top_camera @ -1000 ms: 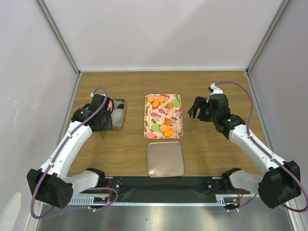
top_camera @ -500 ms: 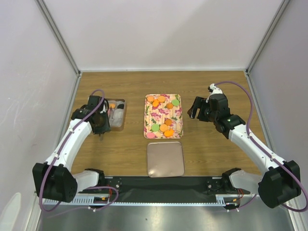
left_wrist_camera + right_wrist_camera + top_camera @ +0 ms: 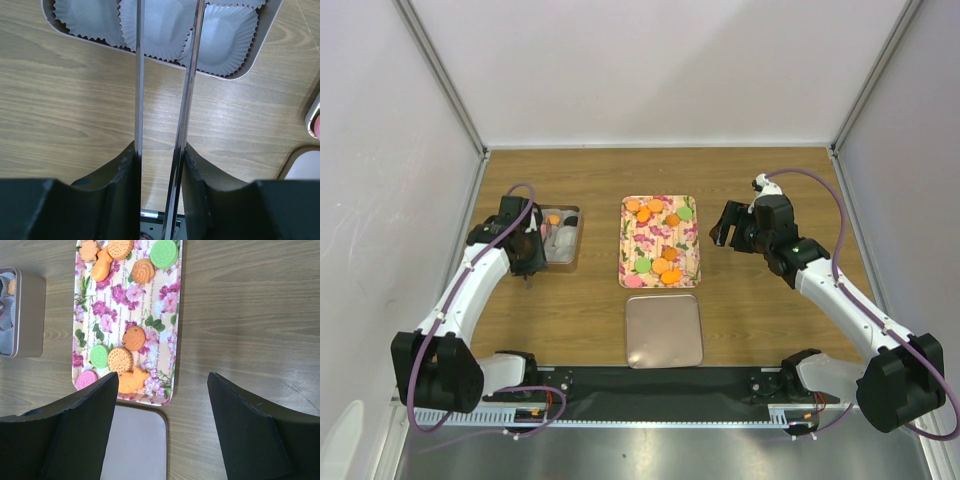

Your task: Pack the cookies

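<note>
The cookies (image 3: 661, 266) lie on the floral tray (image 3: 658, 238): orange, green and one pink. In the right wrist view they form a far group (image 3: 164, 252) and a near group (image 3: 120, 360). My left gripper (image 3: 532, 252) sits just left of the metal tin (image 3: 564, 240). In the left wrist view it (image 3: 160, 147) is shut on metal tongs (image 3: 139, 75), whose blades stand apart and reach over white paper cups (image 3: 220, 40) in the tin (image 3: 261, 44). My right gripper (image 3: 728, 232) is open and empty, right of the tray, and also shows in the right wrist view (image 3: 162, 377).
A plain square metal lid (image 3: 664, 330) lies in front of the tray and shows in the right wrist view (image 3: 135, 445). The tin (image 3: 30, 315) holds paper cups with a few cookies (image 3: 553, 219) at its far end. White walls stand on three sides.
My left gripper with the tongs has moved a little lower, and more of the tin now shows. The right arm has not moved.
</note>
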{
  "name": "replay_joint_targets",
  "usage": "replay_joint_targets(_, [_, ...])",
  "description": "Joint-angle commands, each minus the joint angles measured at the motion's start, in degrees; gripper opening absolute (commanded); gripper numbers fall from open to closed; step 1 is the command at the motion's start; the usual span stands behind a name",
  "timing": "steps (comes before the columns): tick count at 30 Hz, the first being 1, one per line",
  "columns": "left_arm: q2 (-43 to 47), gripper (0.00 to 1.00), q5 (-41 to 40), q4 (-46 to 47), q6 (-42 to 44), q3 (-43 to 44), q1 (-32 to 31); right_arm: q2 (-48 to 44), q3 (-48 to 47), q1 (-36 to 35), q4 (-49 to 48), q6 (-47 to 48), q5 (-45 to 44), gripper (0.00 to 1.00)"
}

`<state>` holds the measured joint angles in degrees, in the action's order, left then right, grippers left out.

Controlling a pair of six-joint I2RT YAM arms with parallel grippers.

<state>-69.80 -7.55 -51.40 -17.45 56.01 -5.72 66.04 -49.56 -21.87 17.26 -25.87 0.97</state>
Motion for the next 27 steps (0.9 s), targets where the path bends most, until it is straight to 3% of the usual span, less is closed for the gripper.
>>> replay_joint_targets(1, [0.37, 0.4, 0.7, 2.18, 1.02, -0.02, 0.44, -1.09, -1.68, 0.16, -1.44, -0.15, 0.61, 0.78])
replay_joint_targets(10, [0.19, 0.5, -0.01, 2.35, 0.58, -0.11, 0.53, -1.18, -1.68, 0.16, -1.44, -0.15, 0.61, 0.78])
replay_joint_targets(19, [2.12, 0.48, 0.52, 0.51, 0.75, 4.01, -0.17, -1.0, -1.68, 0.16, -1.61, -0.06, 0.7, 0.78])
replay_joint_targets(22, [1.87, 0.48, -2.02, -1.51, -0.12, 8.22, -4.55, -0.65, -1.77, 0.16, -1.61, -0.06, 0.44, 0.78])
replay_joint_targets(27, [-0.16, 0.49, -4.84, -3.53, -4.25, 13.16, -17.38, -0.65, -2.03, 0.16, -1.26, 0.2, -0.53, 0.78])
